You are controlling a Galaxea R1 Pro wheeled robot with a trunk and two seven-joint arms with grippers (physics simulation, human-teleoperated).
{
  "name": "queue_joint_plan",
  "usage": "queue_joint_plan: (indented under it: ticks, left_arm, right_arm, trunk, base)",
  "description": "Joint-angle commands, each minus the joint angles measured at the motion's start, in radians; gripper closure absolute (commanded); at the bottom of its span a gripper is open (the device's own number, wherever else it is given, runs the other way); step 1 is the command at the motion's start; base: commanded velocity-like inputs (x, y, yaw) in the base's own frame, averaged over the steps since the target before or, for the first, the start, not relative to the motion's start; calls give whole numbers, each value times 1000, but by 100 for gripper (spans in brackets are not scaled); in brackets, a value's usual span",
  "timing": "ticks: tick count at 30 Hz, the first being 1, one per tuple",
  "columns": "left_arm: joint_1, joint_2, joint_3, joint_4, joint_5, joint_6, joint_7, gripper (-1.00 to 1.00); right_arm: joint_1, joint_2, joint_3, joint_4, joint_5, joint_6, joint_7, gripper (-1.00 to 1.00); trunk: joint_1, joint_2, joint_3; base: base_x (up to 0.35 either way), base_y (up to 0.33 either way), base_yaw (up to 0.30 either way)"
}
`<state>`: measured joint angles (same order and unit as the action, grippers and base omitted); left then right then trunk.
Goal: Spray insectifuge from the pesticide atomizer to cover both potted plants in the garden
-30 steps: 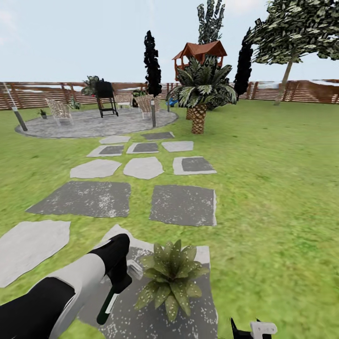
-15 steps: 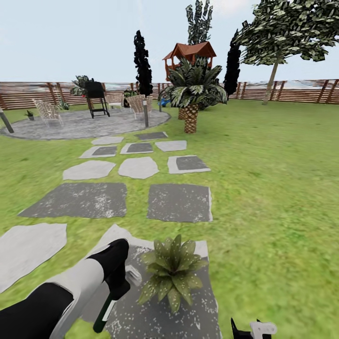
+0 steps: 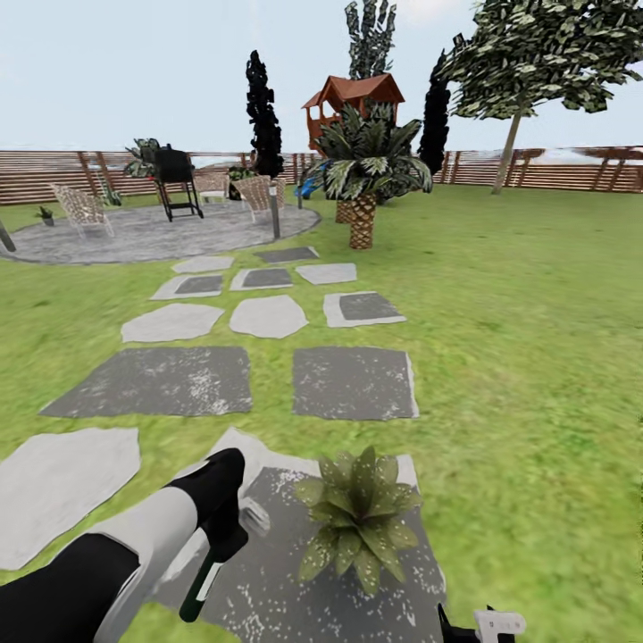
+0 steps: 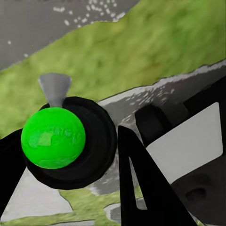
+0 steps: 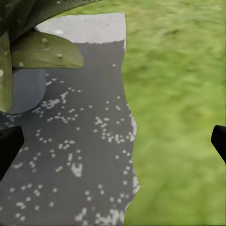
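Observation:
My left gripper [image 3: 223, 529] at the lower left of the head view is shut on the pesticide atomizer [image 3: 207, 572], a dark body with a light-grey nozzle [image 3: 254, 516] pointing toward a potted plant [image 3: 362, 520]. That plant is a rosette of pointed green leaves standing on a dark stepping stone [image 3: 295, 589]. In the left wrist view the black fingers [image 4: 136, 183] clamp the atomizer [image 4: 70, 141], which shows a green ball and a grey cone. A second small potted plant [image 3: 45, 215] stands far off on the patio. My right gripper [image 5: 113, 143] hangs open beside the near plant's grey pot [image 5: 26, 89].
Grey stepping stones [image 3: 353, 382] lead over the lawn to a round paved patio [image 3: 152, 234] with chairs and a black grill [image 3: 174, 179]. A palm [image 3: 362, 179], tall trees and a brown slatted fence [image 3: 554, 168] stand behind. Open lawn lies to the right.
The whole head view has shifted, so the camera moved: the near plant and stones now sit further right. The left arm still holds the atomizer the same way.

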<state>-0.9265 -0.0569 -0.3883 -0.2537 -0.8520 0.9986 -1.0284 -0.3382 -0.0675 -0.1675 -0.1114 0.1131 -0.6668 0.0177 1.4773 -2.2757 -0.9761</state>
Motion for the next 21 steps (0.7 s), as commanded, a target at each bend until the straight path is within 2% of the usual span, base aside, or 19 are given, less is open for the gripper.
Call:
queue_joint_plan:
  ticks: [1, 13, 21]
  left_arm:
    - [0, 0, 0, -3, -10, 5, -10, 100]
    - [1, -1, 0, -4, -9, 3, -10, 100]
    - [4, -3, -6, -4, -9, 2, -10, 100]
  right_arm:
    - [-1, 0, -9, 1, 10, -4, 2, -100]
    - [-1, 0, -9, 1, 10, -4, 2, -100]
    - [-1, 0, -9, 1, 10, -4, 2, -100]
  trunk:
    - [0, 0, -1]
    - [0, 0, -1]
    - [0, 0, -1]
  base:
    - [140, 331, -256]
    - [189, 293, -264]
    - [56, 34, -265]
